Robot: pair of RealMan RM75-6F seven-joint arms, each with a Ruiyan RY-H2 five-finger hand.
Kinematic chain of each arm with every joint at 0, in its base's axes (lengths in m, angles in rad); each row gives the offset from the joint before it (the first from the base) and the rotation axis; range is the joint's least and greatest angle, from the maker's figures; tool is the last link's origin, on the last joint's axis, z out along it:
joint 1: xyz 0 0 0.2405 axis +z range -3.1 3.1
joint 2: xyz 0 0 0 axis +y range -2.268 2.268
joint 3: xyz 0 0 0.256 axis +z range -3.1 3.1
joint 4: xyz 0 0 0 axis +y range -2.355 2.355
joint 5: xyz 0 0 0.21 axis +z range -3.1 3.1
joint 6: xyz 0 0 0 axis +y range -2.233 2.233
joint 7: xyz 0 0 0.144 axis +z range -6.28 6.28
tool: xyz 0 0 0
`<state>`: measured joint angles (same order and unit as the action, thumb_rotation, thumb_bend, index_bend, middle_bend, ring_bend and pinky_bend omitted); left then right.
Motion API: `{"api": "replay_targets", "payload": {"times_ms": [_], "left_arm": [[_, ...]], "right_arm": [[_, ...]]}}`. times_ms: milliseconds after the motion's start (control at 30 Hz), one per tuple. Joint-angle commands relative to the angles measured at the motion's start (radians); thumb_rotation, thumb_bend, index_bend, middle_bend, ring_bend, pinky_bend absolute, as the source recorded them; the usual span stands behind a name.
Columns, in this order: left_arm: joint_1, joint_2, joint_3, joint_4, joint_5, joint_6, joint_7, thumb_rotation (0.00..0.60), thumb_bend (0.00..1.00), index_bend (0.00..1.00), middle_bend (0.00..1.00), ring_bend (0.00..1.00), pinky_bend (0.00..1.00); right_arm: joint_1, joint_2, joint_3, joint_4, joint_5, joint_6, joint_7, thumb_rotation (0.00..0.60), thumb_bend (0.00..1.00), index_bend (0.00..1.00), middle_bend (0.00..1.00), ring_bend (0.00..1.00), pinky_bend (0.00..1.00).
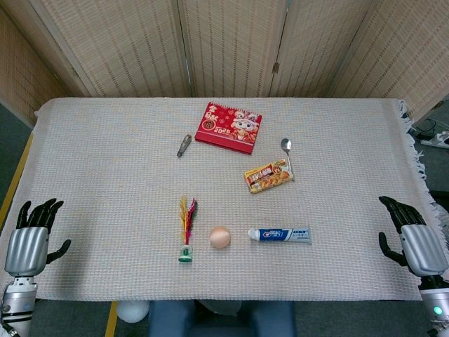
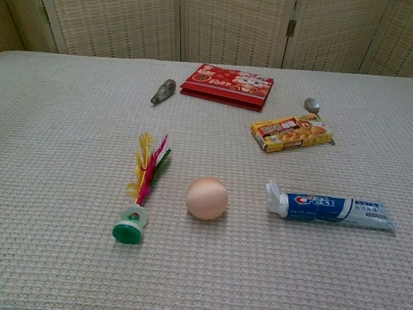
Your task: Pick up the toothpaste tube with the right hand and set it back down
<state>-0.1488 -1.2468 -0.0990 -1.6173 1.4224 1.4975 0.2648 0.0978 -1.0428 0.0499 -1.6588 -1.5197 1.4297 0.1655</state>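
The toothpaste tube (image 1: 280, 235) (image 2: 329, 208), blue and white with a white cap pointing left, lies flat on the table near the front, right of centre. My right hand (image 1: 412, 239) hovers at the table's right front edge, well right of the tube, fingers apart and holding nothing. Over at the left front edge is my left hand (image 1: 31, 240), likewise open and empty. Neither hand shows in the chest view.
A peach-coloured egg (image 1: 220, 236) (image 2: 206, 197) lies just left of the tube's cap. A feathered shuttlecock (image 1: 186, 229) (image 2: 140, 186) is further left. Behind are a yellow snack packet (image 1: 268, 176) (image 2: 291, 132), a spoon (image 1: 286, 151), a red calendar (image 1: 228, 127) and a small grey object (image 1: 184, 144).
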Motion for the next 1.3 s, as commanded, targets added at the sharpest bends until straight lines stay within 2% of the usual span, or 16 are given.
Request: {"api": "replay_targets", "payload": {"times_ms": [33,433,500,567,667,800,967,1067,1233,1300], "left_arm": [[0.000,-0.003,-0.001,0.005,-0.007,-0.003,0.007,0.600,0.29,0.17,0.17,0.19,0.00],[0.011,0.007,0.013,0.009,0.002,-0.003,-0.024,0.600,0.29,0.17,0.17,0.19,0.00],[0.013,0.011,0.017,0.007,0.004,-0.005,-0.031,0.600,0.29,0.17,0.17,0.19,0.00],[0.016,0.015,0.020,0.005,0.007,-0.005,-0.038,0.600,0.29,0.17,0.17,0.19,0.00],[0.019,0.020,0.022,0.002,0.007,-0.004,-0.047,0.600,0.29,0.17,0.17,0.19,0.00],[0.022,0.029,0.028,-0.006,0.008,-0.012,-0.058,0.600,0.29,0.17,0.17,0.19,0.00],[0.025,0.035,0.039,-0.013,0.015,-0.021,-0.070,0.600,0.29,0.17,0.17,0.19,0.00],[0.027,0.040,0.040,-0.015,0.012,-0.022,-0.075,0.600,0.29,0.17,0.17,0.19,0.00],[0.031,0.040,0.041,-0.014,0.012,-0.018,-0.074,0.600,0.29,0.17,0.17,0.19,0.00],[0.033,0.040,0.042,-0.015,0.012,-0.017,-0.073,0.600,0.29,0.17,0.17,0.19,0.00]], "right_arm": [[0.002,-0.006,-0.002,0.003,-0.007,0.001,-0.009,0.600,0.60,0.09,0.11,0.12,0.12],[0.017,-0.024,-0.019,-0.008,-0.046,-0.012,-0.037,0.600,0.60,0.09,0.12,0.14,0.12],[0.021,-0.030,-0.019,-0.014,-0.051,-0.015,-0.053,0.600,0.57,0.08,0.12,0.15,0.12],[0.028,-0.049,-0.014,-0.018,-0.055,-0.013,-0.087,0.600,0.45,0.08,0.14,0.17,0.12],[0.048,-0.077,-0.016,-0.027,-0.057,-0.045,-0.141,0.600,0.34,0.08,0.15,0.18,0.12],[0.093,-0.120,-0.016,-0.038,-0.054,-0.117,-0.219,0.600,0.31,0.08,0.16,0.18,0.13],[0.149,-0.223,-0.009,-0.012,-0.035,-0.199,-0.354,0.600,0.31,0.08,0.21,0.19,0.15],[0.184,-0.269,0.002,0.008,-0.008,-0.253,-0.372,0.600,0.31,0.14,0.25,0.23,0.20],[0.243,-0.349,0.023,0.066,0.033,-0.328,-0.411,0.600,0.31,0.30,0.32,0.30,0.25],[0.266,-0.369,0.026,0.084,0.053,-0.364,-0.416,0.600,0.31,0.31,0.32,0.30,0.25]]}}
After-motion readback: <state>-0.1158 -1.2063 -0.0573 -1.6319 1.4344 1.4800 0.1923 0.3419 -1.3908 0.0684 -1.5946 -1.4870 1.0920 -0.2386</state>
